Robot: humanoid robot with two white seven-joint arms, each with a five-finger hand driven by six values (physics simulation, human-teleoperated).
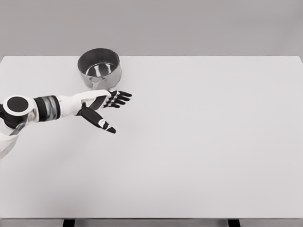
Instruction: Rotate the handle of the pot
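Your left arm (47, 108) comes in low from the left edge and reaches across the white table (199, 142), and the left hand (102, 108) sits just in front of the pot (99, 68), right there at the near side of it. The pot itself, a shiny metal one, stands upright toward the far left of the table, close to the back edge, its open mouth showing a reflective inside. Look at its near wall: the pot handle (98, 85) points down toward you, a short pale piece, and your hand lies directly below it. The dark fingers (120, 98) are stretched out and fanned to the right, the thumb (105, 125) splayed off down and to the right, well apart from them, so the hand is spread wide and holds nothing. Whether the back of the hand actually touches the handle tip, you cannot tell from this head view; they overlap closely. Your right arm does not show anywhere in the picture.
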